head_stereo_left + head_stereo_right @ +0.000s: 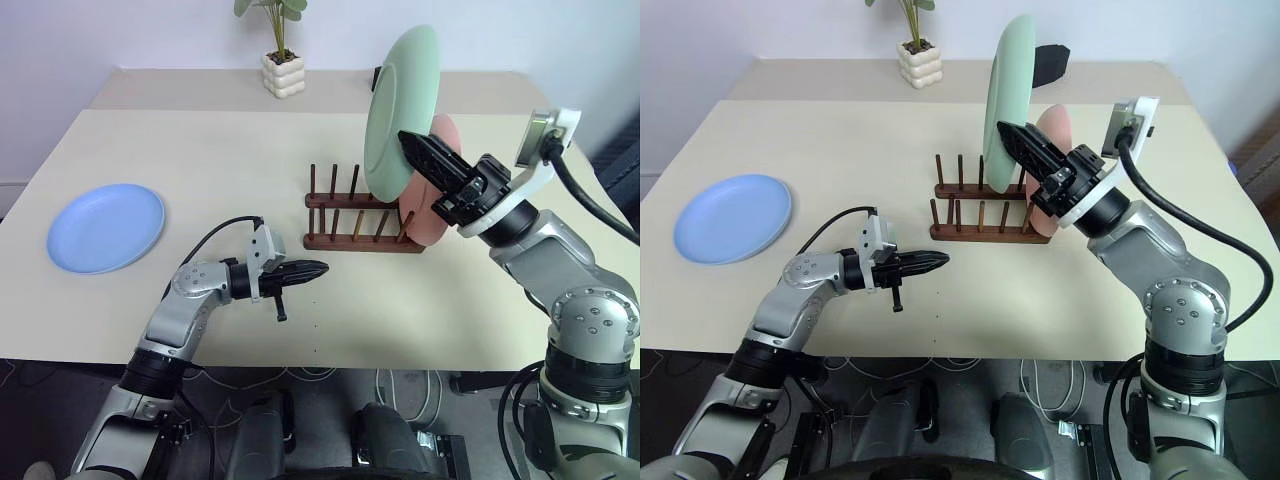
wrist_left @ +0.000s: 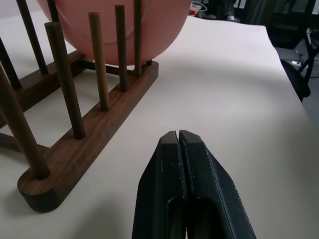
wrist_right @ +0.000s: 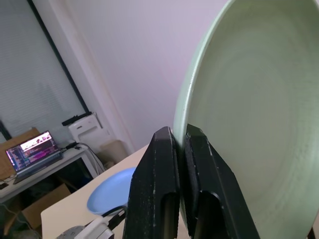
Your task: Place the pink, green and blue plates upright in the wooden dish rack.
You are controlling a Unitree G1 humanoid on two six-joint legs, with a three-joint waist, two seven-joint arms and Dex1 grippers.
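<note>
Mint green plate (image 1: 400, 110) upright, matte, rim pinched by right tool (image 1: 408, 140)

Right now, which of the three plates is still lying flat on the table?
The blue plate. It lies flat at the table's left side, while the pink plate stands in the wooden dish rack and the green plate is held upright by the right gripper.

I see the pink plate (image 1: 441, 215) standing upright at the right end of the dark wooden rack (image 1: 358, 222), centre frame. The green plate (image 1: 397, 115) is on edge above it; the blue plate (image 1: 106, 226) lies flat, far left.
</note>
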